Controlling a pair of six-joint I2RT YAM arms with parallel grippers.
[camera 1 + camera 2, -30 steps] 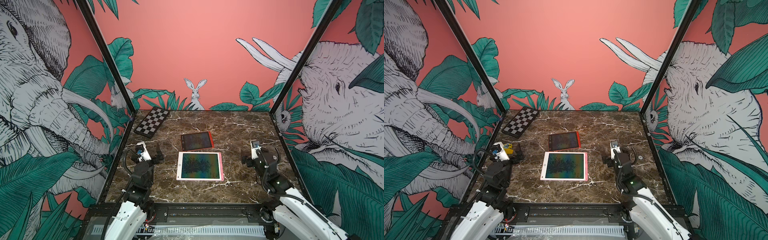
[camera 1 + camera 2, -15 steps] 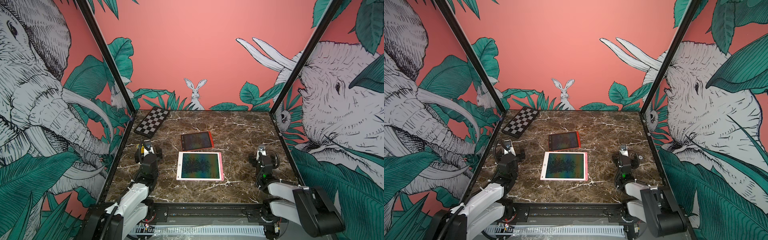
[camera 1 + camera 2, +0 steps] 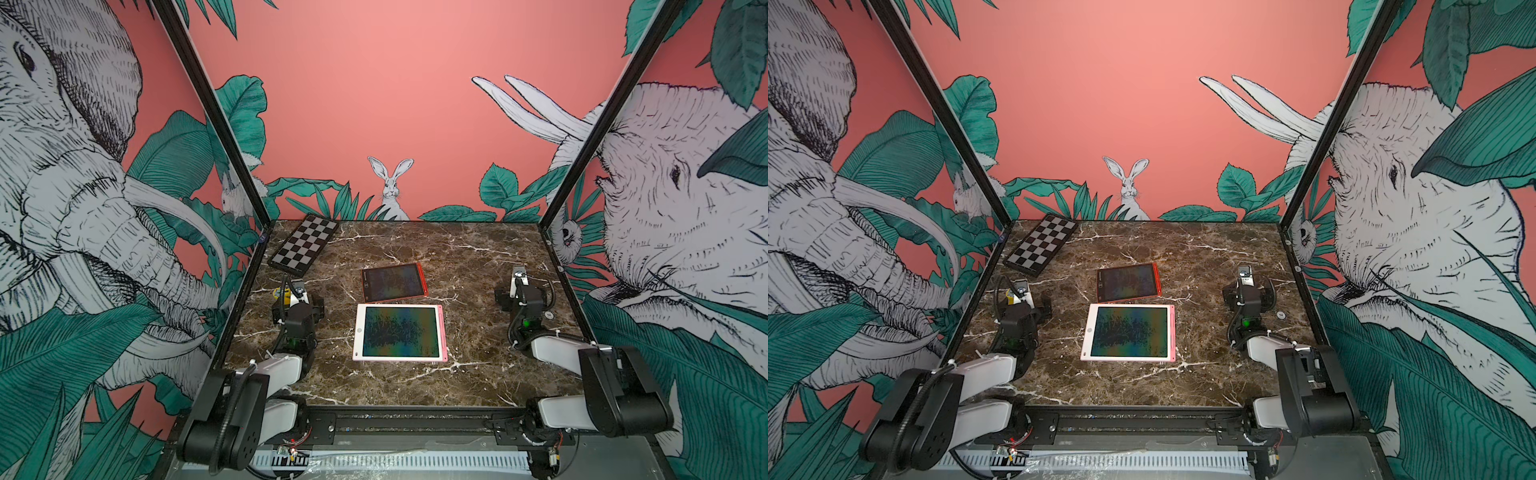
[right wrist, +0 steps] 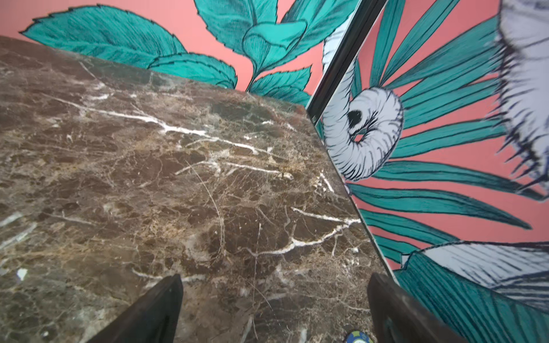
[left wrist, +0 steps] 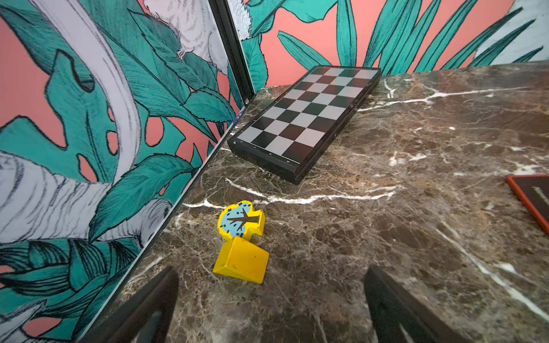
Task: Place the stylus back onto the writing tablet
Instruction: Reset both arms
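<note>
A pink-framed writing tablet (image 3: 400, 332) (image 3: 1128, 333) lies flat mid-table in both top views. A slim pink stylus (image 3: 441, 328) (image 3: 1171, 331) lies along its right edge. My left gripper (image 3: 299, 309) (image 3: 1022, 309) rests low to the tablet's left. Its jaws are open and nothing is between them (image 5: 271, 285). My right gripper (image 3: 524, 297) (image 3: 1248, 297) sits low to the right, also open and empty (image 4: 274, 288). Both stand well apart from the tablet and point toward the back wall.
A red-framed tablet (image 3: 392, 282) (image 3: 1127, 282) lies just behind the pink one. A folded chessboard (image 3: 303, 245) (image 5: 306, 118) sits at the back left. A yellow tree-shaped block (image 5: 242, 219) and a yellow wedge (image 5: 242, 262) lie ahead of my left fingers. A small round token (image 4: 358, 337) lies by the right gripper.
Both arms have folded back and down toward their bases. The gripper heads have settled low at the table's sides. Both stayed open, and the tablets have not moved.
</note>
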